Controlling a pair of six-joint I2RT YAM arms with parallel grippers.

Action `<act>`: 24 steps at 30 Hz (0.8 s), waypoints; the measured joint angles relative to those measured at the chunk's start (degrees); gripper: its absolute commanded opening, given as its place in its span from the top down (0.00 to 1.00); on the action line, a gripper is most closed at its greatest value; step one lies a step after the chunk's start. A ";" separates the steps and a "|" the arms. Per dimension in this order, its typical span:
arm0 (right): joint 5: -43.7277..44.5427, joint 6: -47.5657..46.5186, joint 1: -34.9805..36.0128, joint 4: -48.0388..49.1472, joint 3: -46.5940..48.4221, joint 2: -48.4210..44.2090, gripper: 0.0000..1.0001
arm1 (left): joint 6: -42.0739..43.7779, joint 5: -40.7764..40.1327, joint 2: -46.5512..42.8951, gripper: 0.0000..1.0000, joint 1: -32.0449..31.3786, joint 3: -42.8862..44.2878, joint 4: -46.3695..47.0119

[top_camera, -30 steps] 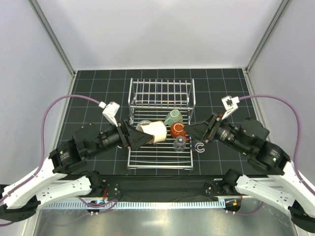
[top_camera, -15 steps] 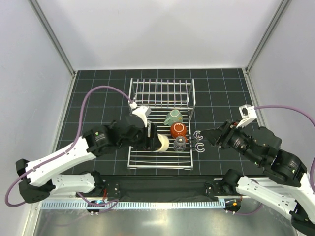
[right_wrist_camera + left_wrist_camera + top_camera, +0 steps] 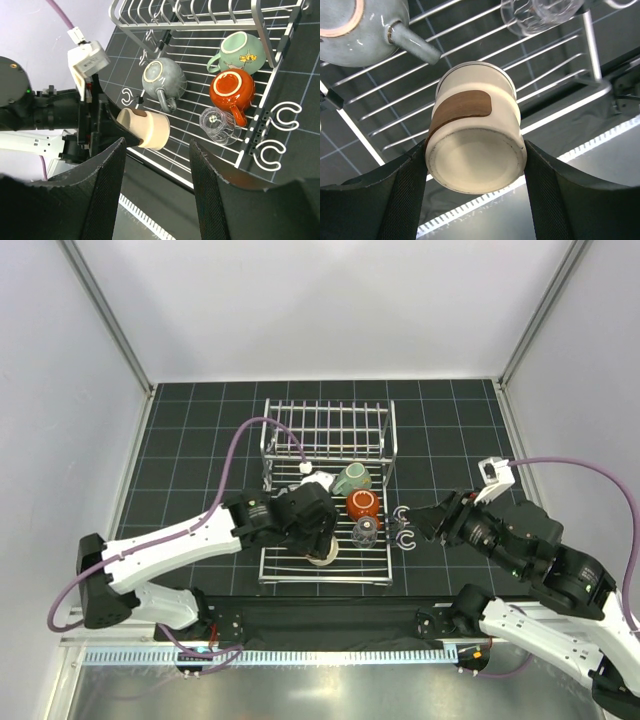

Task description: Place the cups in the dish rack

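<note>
Cream tumbler (image 3: 475, 135) clamped in left tool (image 3: 475, 162) above dish rack (image 3: 328, 430).

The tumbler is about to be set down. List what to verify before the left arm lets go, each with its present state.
1. Grip: cream tumbler clamped between the left fingers: ok.
2. Tumbler above the base rods of the dish rack: ok.
3. Tumbler already resting on the rods: cannot tell.
4. Gap to the grey-green mug and the clear glass: ok.
5. Right fingers apart, empty, off to the rack's side: ok.
</note>
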 measured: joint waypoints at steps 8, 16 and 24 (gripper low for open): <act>-0.52 0.07 0.00 -0.02 -1.86 -0.79 0.44 | 1.97 -0.79 6.36 1.00 -1.40 2.54 -1.70; -0.52 0.26 0.00 0.00 -2.29 -1.84 0.45 | 3.19 -0.72 10.56 1.00 -2.10 3.41 -1.66; -0.57 0.28 0.00 0.00 -3.06 -2.16 0.45 | 4.57 -0.74 15.26 0.90 -2.12 4.83 -1.55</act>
